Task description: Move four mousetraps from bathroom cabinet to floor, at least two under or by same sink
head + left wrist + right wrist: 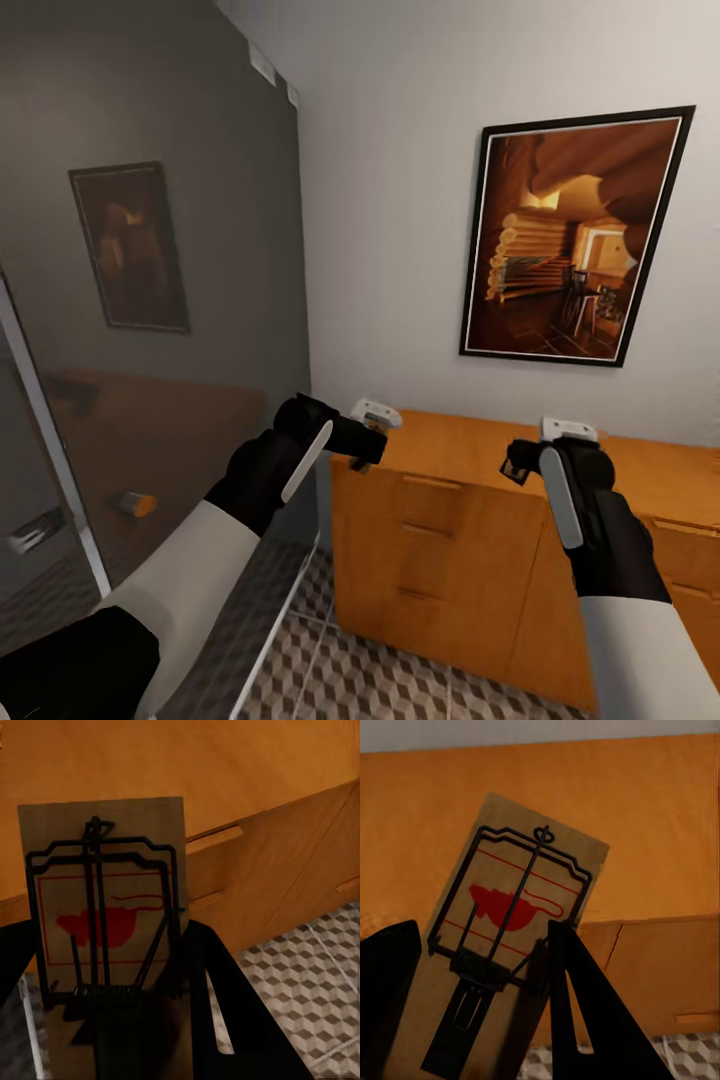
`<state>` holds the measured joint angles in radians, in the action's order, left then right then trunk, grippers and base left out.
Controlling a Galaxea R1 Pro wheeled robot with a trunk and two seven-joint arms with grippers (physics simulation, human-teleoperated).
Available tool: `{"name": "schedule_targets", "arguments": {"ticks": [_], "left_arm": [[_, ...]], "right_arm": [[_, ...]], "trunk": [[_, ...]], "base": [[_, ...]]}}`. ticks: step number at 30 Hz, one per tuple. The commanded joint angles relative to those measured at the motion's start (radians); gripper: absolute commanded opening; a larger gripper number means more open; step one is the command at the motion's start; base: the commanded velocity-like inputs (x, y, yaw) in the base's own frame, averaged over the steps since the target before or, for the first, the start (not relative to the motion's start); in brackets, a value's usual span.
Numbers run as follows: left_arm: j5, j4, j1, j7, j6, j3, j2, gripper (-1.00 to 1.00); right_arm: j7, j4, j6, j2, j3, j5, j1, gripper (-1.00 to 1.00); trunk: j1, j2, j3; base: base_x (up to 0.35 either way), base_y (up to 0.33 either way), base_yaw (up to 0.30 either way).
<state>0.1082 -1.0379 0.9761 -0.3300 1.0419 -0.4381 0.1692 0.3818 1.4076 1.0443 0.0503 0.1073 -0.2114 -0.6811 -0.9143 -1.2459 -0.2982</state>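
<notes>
Two flat tan mousetraps with black wire, one clamped in each tool: left tool grips left trap, right tool grips right trap | step: carrying from orange wooden cabinet | next: lower both onto cube-patterned tile floor below tools, by the cabinet

- Left arm: a white forearm shell, then a black wrist section behind the fingers.
- Right arm: the same white shell and black wrist.
- A slim pale grey strip runs lengthwise along each black wrist.
- A small white block sits at each wrist's front end.
- Fingers: matte black, flat and wedge-shaped, each with a narrow slot.
</notes>
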Motion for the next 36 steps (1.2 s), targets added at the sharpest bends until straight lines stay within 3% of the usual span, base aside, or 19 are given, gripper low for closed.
{"name": "schedule_targets", "arguments": {"ticks": [1, 13, 14, 16, 17, 25, 31, 34, 36], "left_arm": [[0.008, 0.000, 0.001, 0.011, 0.005, -0.001, 0.000, -1.00], [0.008, 0.001, 0.001, 0.029, 0.005, -0.001, 0.001, -1.00], [0.008, 0.076, 0.001, 0.037, -0.004, -0.001, 0.002, -1.00], [0.009, 0.096, 0.001, 0.056, -0.004, -0.001, 0.003, -1.00], [0.013, 0.109, 0.001, 0.100, -0.005, -0.001, 0.004, -1.00], [0.016, 0.157, 0.001, 0.103, -0.006, -0.001, 0.004, -1.00], [0.018, 0.329, 0.001, 0.107, -0.035, 0.001, 0.005, -1.00], [0.039, 0.470, 0.001, 0.108, -0.139, 0.006, 0.005, -1.00], [0.070, 0.572, 0.001, 0.109, -0.218, 0.008, 0.005, -1.00]], "right_arm": [[0.006, 0.006, 0.003, 0.008, -0.013, -0.017, 0.013, -1.00], [-0.006, 0.014, 0.003, 0.022, -0.036, -0.028, 0.047, -1.00], [-0.006, 0.003, 0.003, 0.020, -0.037, -0.029, 0.047, -1.00], [-0.006, 0.000, 0.003, 0.020, -0.037, -0.029, 0.047, -1.00], [-0.006, -0.003, 0.003, 0.020, -0.037, -0.029, 0.047, -1.00], [-0.005, -0.032, 0.003, 0.020, -0.037, -0.029, 0.049, -1.00], [-0.006, -0.270, 0.003, 0.021, -0.052, -0.024, 0.049, -1.00], [-0.006, -0.402, 0.003, 0.022, -0.125, -0.021, 0.049, -1.00], [-0.006, -0.476, -0.067, 0.022, -0.181, -0.020, 0.049, -1.00]], "trunk": [[0.001, -0.001, -0.001], [0.001, -0.001, -0.001], [0.001, -0.001, -0.001], [0.001, -0.001, -0.001], [0.001, -0.001, -0.001], [0.001, -0.001, -0.001], [0.001, -0.001, -0.001], [0.001, -0.001, -0.001], [0.001, -0.001, -0.001]], "base": [[-0.346, 0.000, 0.000], [-0.346, 0.000, 0.000], [-0.346, 0.000, 0.000], [-0.346, 0.000, 0.000], [-0.346, 0.000, 0.000], [-0.345, 0.000, 0.000], [-0.346, 0.000, 0.000], [-0.346, 0.000, 0.000], [-0.346, 0.000, 0.000]]}}
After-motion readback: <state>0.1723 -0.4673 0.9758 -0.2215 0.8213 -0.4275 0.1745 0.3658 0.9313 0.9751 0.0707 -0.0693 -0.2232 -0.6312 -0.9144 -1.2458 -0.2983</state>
